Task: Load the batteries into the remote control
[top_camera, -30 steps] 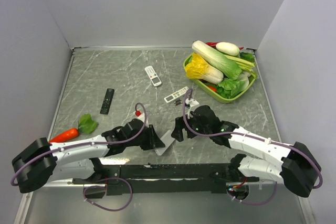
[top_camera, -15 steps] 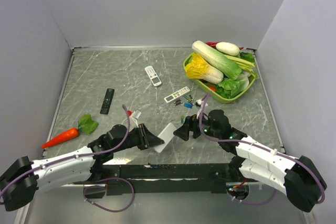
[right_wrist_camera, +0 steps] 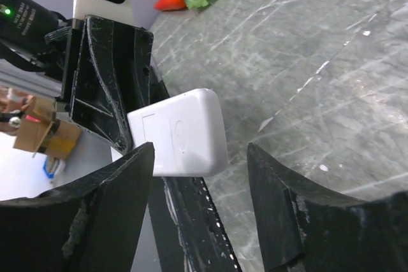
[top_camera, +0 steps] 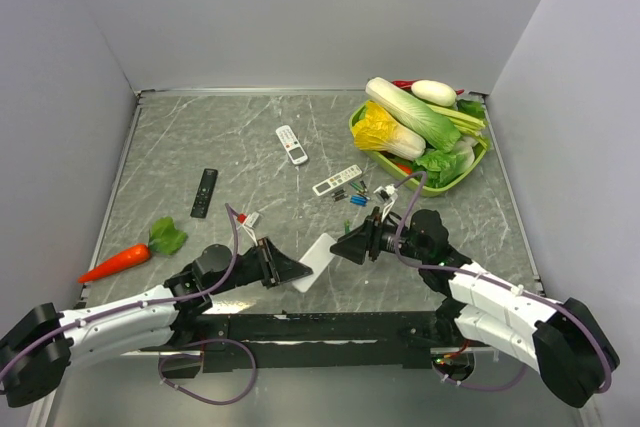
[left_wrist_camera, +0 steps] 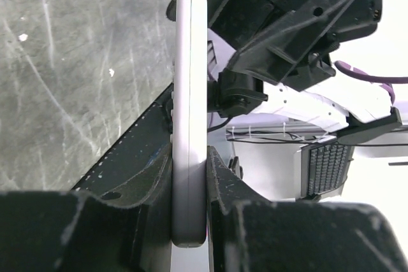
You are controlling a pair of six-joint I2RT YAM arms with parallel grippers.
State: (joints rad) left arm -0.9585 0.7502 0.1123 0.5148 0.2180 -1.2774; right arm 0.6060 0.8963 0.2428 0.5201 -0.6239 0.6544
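Observation:
My left gripper [top_camera: 288, 269] is shut on a white remote control [top_camera: 317, 261], held off the table near the front edge; in the left wrist view the remote [left_wrist_camera: 190, 113] stands edge-on between the two pads. My right gripper [top_camera: 350, 245] is open and empty, its tips just right of the remote; in the right wrist view the remote's back [right_wrist_camera: 180, 133] with its battery cover faces me between the spread fingers. Several tiny blue, green and dark batteries [top_camera: 355, 194] lie loose on the table beside a white remote [top_camera: 336, 180].
Another white remote [top_camera: 291, 144] lies mid-table and a black remote [top_camera: 204, 192] to the left. A carrot [top_camera: 118, 260] and a lettuce leaf [top_camera: 168, 235] lie at the left. A green basket [top_camera: 470, 172] full of vegetables stands at the back right.
The left gripper has lifted the white remote off the table. The right gripper rose and turned beside it, uncovering more of the loose batteries.

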